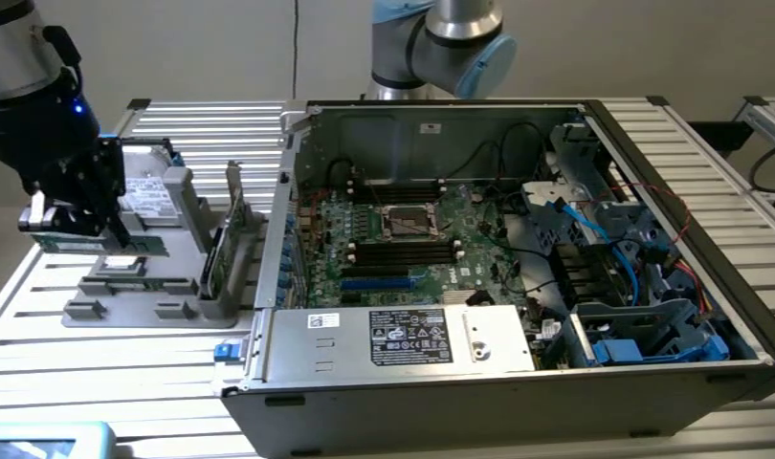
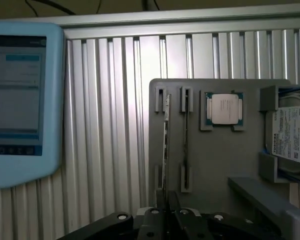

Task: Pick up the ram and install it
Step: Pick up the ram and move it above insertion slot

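Your black metal gripper (image 1: 73,229) is clamped narrowly on the long, thin green circuit-board ram (image 1: 107,245), held flat-sided over the grey moulded plastic holder tray (image 1: 122,312). Just beside it, the boxy open steel computer case (image 1: 362,392) stands on the ribbed aluminium table (image 1: 50,356).

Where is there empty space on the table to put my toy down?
The table is bare between the tablet and the grey holder, and in a strip at the exterior view's right of the case. The holder and the case's inside are crowded.
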Motion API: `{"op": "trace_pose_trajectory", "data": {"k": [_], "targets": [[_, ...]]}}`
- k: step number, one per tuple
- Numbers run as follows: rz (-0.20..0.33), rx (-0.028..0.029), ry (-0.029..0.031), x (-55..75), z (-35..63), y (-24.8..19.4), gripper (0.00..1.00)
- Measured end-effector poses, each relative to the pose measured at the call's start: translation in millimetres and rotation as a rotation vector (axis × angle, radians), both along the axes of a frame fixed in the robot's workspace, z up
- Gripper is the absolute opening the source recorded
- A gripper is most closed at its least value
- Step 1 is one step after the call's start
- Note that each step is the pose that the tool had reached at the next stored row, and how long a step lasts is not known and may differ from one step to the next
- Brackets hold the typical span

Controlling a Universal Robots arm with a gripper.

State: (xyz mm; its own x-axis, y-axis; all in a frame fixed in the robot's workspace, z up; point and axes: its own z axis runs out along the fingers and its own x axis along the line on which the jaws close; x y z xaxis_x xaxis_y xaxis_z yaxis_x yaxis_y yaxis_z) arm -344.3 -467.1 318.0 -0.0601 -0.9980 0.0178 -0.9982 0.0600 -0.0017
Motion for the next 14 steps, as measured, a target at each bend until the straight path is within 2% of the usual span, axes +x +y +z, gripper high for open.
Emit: {"op": "trace_pose_trajectory", "data": {"k": [7,14], "targets": [[0.0,0.0001,0.0,20.8,31.6,-0.8,0.14],[0.0,0.0002,0.0005,47.8,63.6,-1.9,0.14]]}}
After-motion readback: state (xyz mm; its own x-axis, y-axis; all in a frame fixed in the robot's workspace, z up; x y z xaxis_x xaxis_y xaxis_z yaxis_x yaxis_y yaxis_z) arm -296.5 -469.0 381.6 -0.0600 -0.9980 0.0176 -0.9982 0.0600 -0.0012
